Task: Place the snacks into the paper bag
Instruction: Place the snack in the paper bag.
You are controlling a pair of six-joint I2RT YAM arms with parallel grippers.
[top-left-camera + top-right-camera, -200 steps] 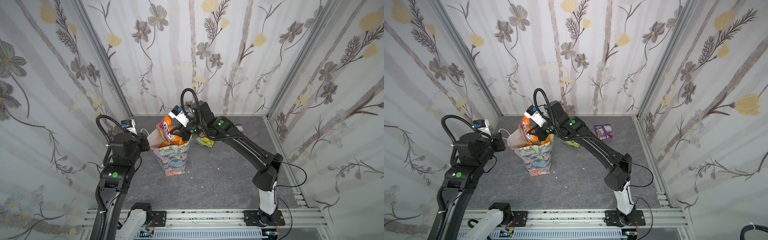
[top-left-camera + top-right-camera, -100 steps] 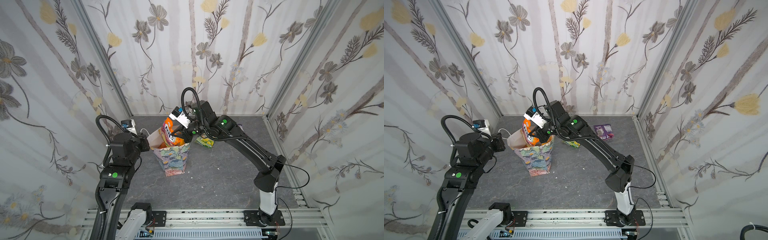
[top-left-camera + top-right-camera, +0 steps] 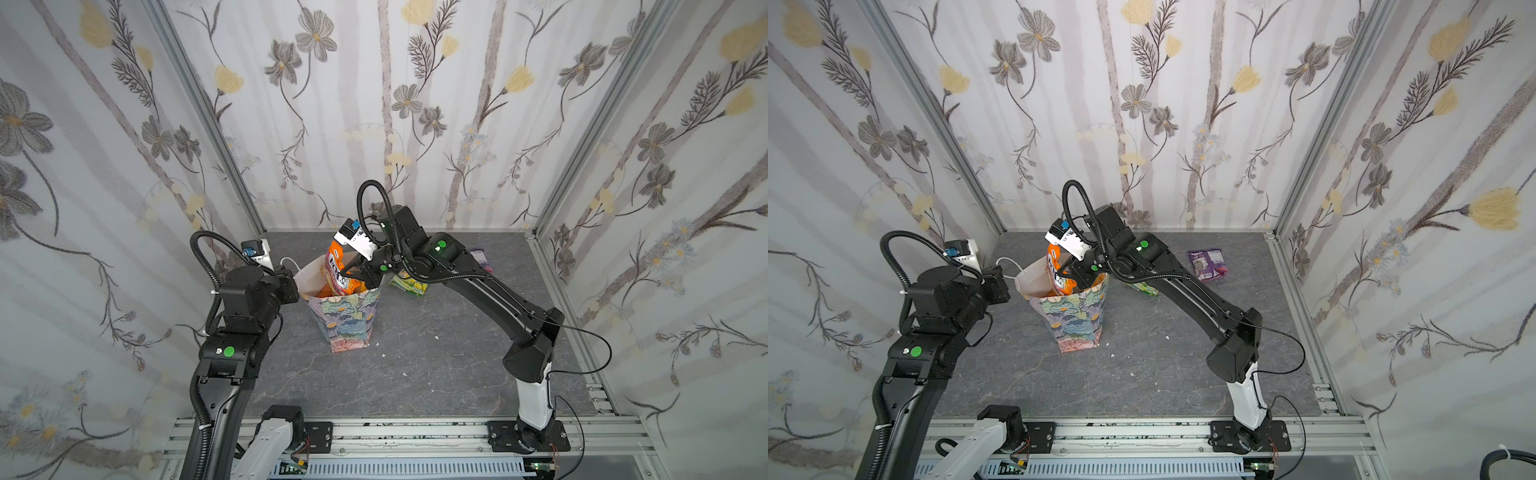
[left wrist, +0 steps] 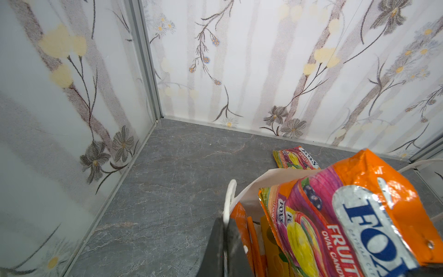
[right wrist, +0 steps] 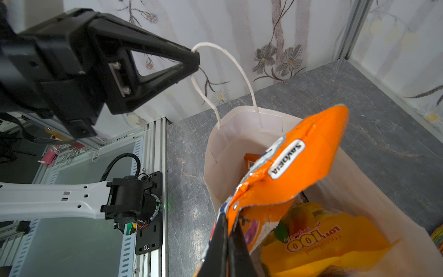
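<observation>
My right hand (image 5: 229, 230) is clamped on an orange packet (image 3: 337, 266), half inside the paper bag (image 3: 349, 320). My left hand (image 5: 194, 60) pinches the bag's handle (image 5: 239, 69). A yellow packet (image 5: 323, 237) lies inside. A green packet (image 3: 409, 284) and a purple packet (image 3: 1208, 264) are left on the surface (image 3: 415, 374).

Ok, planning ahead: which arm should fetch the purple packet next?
Right, likely: purple packet lies on its side; right gripper holds an orange packet in the bag's mouth; left gripper is busy pinching the handle.
</observation>
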